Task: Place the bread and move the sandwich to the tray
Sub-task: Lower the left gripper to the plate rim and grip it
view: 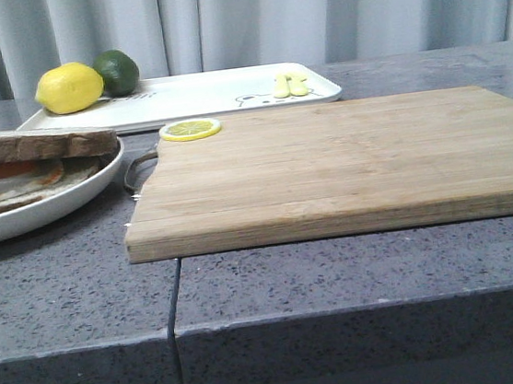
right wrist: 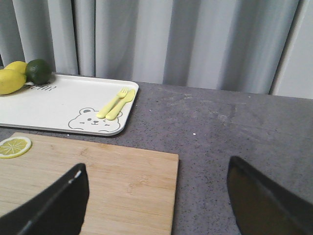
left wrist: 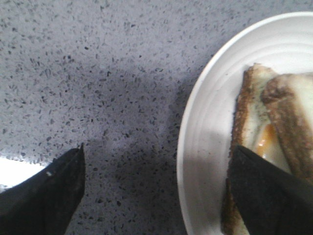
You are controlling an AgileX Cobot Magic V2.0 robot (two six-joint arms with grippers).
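Observation:
The sandwich (view: pixel 13 173) lies on a round white plate (view: pixel 72 199) at the table's left: a brown-crusted bread slice (view: pixel 33 143) rests on top of a fried egg and a lower slice. In the left wrist view the sandwich (left wrist: pixel 254 122) shows egg and orange yolk. My left gripper (left wrist: pixel 156 196) is open and empty, straddling the plate's rim (left wrist: pixel 210 122), one finger over the sandwich and one over the counter. The white tray (view: pixel 199 92) sits at the back. My right gripper (right wrist: pixel 156 196) is open and empty high up, in line with the cutting board's right edge. Neither gripper shows in the front view.
A wooden cutting board (view: pixel 328 165) fills the table's middle, with a lemon slice (view: pixel 190 129) on its far left corner. On the tray (right wrist: pixel 58 105) are a lemon (view: pixel 69 88), an avocado (view: pixel 118 71) and a yellow fork and spoon (right wrist: pixel 116 104). Grey curtains hang behind.

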